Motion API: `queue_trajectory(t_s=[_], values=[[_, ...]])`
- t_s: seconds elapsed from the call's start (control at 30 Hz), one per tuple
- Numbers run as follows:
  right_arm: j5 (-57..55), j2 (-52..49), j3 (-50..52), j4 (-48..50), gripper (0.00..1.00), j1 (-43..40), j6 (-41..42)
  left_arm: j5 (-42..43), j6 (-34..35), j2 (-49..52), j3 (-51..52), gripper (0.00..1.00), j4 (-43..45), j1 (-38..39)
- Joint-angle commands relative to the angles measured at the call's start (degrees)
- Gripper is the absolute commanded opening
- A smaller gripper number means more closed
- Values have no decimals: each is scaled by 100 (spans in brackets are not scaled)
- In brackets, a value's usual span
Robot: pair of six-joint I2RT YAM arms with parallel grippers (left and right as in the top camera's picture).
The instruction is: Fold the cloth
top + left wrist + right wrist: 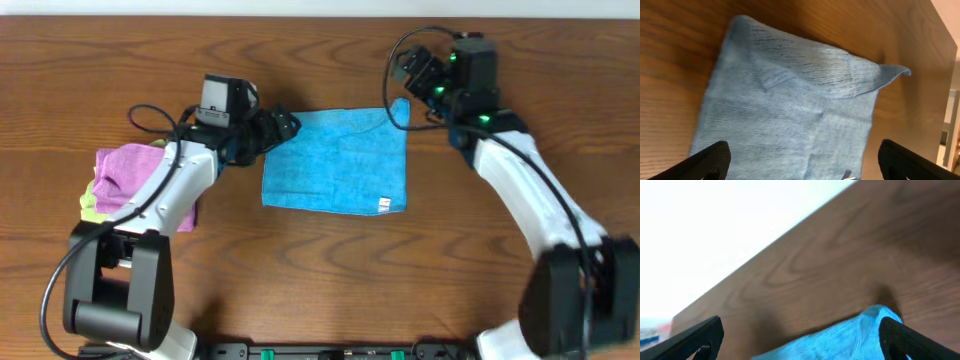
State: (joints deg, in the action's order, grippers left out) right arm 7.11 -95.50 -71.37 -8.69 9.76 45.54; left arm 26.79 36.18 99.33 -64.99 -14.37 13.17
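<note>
Wooden table [320, 280] seen from overhead, with two arms.

At centre: cloth [335, 165] — sky-blue, fuzzy, spread as a rough rectangle with long sides running left to right. White tag [383, 205] at near right corner. Far right corner [400, 108] peaked up off the wood and slightly curled. Remainder lying flat, with faint creases visible from left wrist.

Left gripper [283, 128] well above far left corner of cloth, jaws spread wide, nothing held. From left wrist: two black fingertips [707, 162] at bottom of frame, well apart, blue fabric stretching away between and beyond them. No contact with fabric.

Right gripper [408, 80] just beyond the raised far right corner, over bare wood, jaws wide apart, gripping nothing. From right wrist: fingertips [697, 337] at either lower edge of frame, blue corner rising between them, much nearer the right-hand one. Touching or merely beside it — unclear.

At left side of table, beside left arm: purple cloth [130, 170], crumpled, lying over light green cloth [88, 208], with only a sliver of green showing at its outer edge. Both apart from the blue cloth, with left arm and bare wood between.
</note>
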Motion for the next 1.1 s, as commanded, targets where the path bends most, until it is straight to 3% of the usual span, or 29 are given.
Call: queue_trajectory(t_s=[0.0, 0.53, 1.07], values=[[22, 254, -48, -275, 99, 39, -275, -446, 131, 195, -129, 96, 221, 254], [232, 702, -48, -1370, 99, 39, -348, -1261, 114, 1012, -129, 97, 1316, 326], [374, 702, -48, -1432, 99, 39, -407, -1386, 481, 1384, -129, 100, 2094, 326]])
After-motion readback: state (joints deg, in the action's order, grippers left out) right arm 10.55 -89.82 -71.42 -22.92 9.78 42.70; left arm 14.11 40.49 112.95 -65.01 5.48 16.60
